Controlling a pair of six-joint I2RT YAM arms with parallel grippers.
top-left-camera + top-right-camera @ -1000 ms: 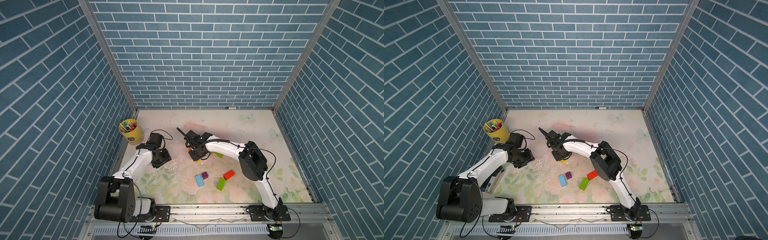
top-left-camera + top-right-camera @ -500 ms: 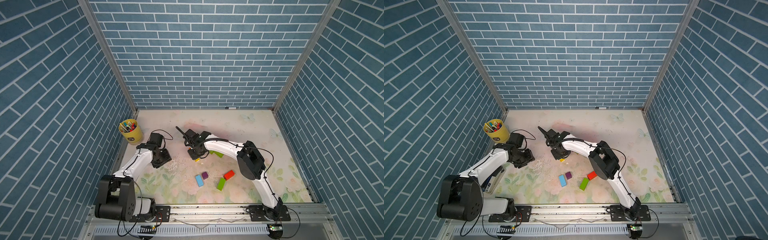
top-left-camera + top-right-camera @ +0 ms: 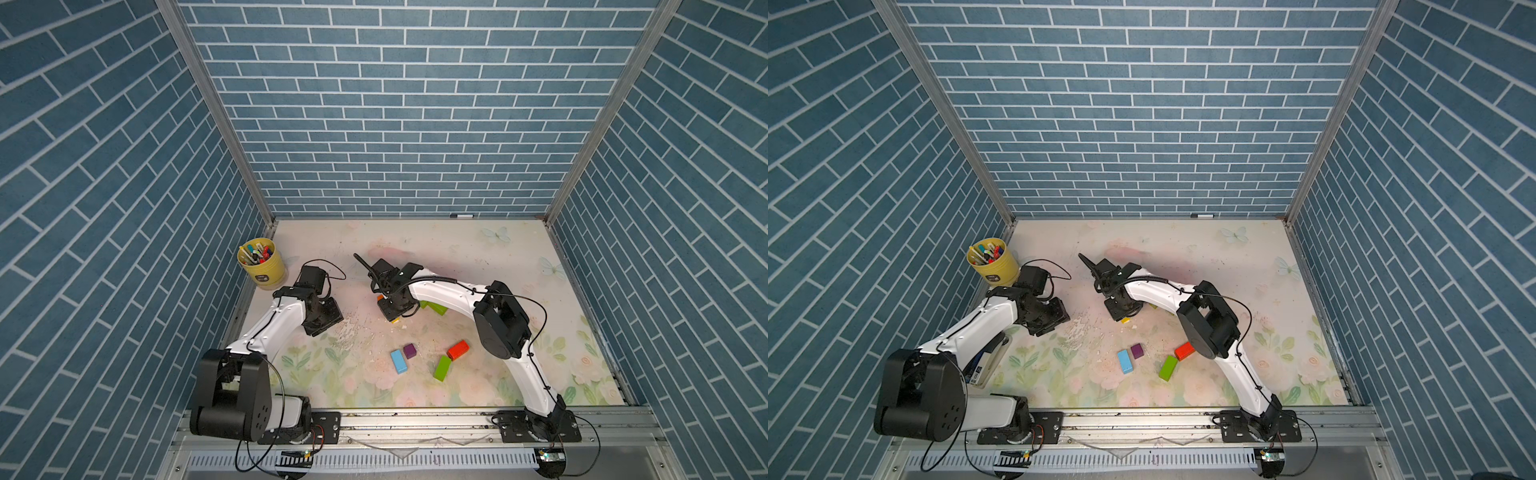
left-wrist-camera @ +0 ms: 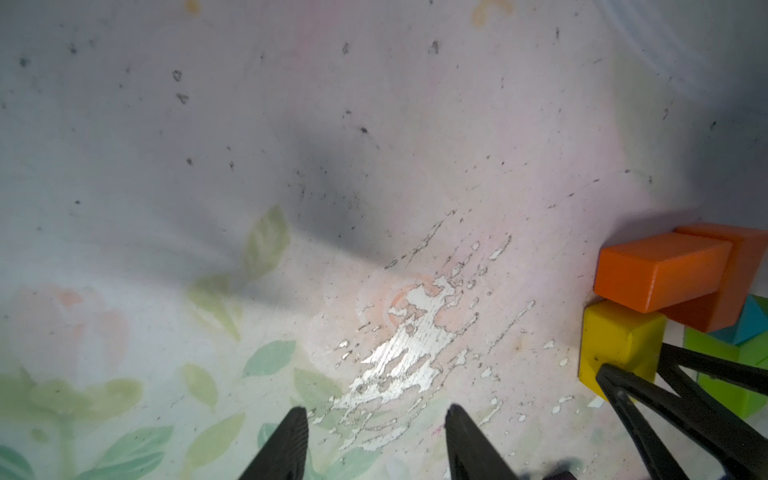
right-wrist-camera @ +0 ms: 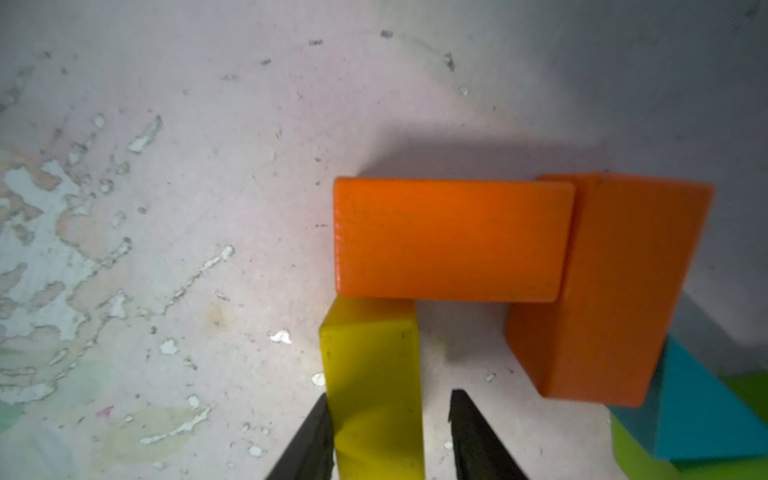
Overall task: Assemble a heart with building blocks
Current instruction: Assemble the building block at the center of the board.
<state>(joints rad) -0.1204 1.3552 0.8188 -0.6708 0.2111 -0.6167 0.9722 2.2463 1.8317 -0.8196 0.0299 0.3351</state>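
In the right wrist view a yellow brick (image 5: 374, 374) stands on the mat with one end against an orange brick (image 5: 449, 241). A second orange brick (image 5: 615, 291), a teal triangle (image 5: 698, 407) and a green brick (image 5: 636, 457) adjoin them. My right gripper (image 5: 390, 397) is open around the yellow brick: one finger lies against it, the other stands clear. My left gripper (image 4: 377, 410) is open over bare mat, empty, left of that cluster. Loose in both top views lie a light-blue brick (image 3: 398, 361), a purple cube (image 3: 409, 350), a red brick (image 3: 458, 350) and a green brick (image 3: 442, 368).
A yellow cup of marker pens (image 3: 262, 266) stands at the back left, close to the left arm. A blue-and-black stapler (image 3: 982, 365) lies partly under that arm. The mat is scuffed white (image 3: 351, 332) between the grippers. Walls close in three sides.
My right gripper's jaws have parted from the yellow brick, which stays on the mat. The left arm has not moved.
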